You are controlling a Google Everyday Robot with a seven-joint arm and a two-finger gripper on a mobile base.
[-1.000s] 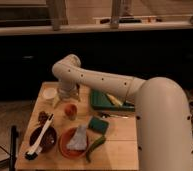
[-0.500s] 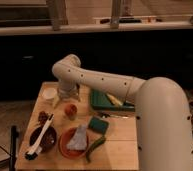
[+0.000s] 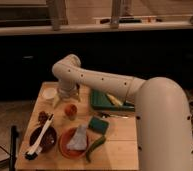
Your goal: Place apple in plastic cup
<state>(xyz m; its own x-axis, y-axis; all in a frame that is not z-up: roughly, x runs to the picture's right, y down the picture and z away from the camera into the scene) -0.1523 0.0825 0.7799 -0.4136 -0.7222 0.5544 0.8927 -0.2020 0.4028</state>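
My gripper (image 3: pixel 70 98) hangs down from the arm's wrist over the back left part of the wooden table (image 3: pixel 117 145). Right below it is the apple (image 3: pixel 70 109), a small red-orange round shape. It seems to sit at the top of the plastic cup (image 3: pixel 70 116), of which only a pale yellowish lower edge shows. The gripper does not touch the apple.
A white round cup (image 3: pixel 49 93) stands left of the gripper. In front are a dark bowl (image 3: pixel 46 141) with a brush (image 3: pixel 39 140), an orange-red bowl (image 3: pixel 65 145) holding a grey cloth, a green sponge (image 3: pixel 98 125) and a long green vegetable (image 3: pixel 95 145). A green tray (image 3: pixel 97 101) lies to the right.
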